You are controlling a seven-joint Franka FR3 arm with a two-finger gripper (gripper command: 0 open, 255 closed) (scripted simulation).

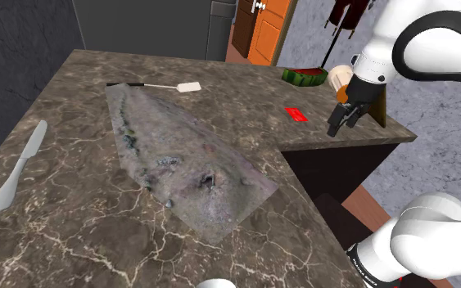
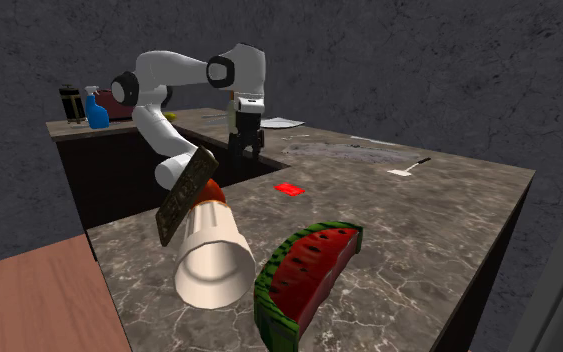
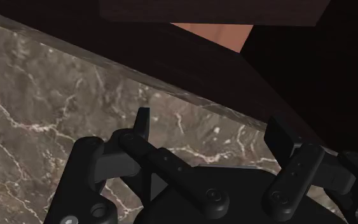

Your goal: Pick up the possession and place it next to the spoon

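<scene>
Hovering open and empty, gripper [image 3: 210,124] above counter [image 3: 56,95] edge

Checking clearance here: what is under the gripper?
Bare marbled countertop near its edge lies under the open gripper; the red card sits off to one side. The patch behind the gripper's body is hidden.

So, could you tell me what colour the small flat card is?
Red; the card shows best in the shoulder view.
</scene>
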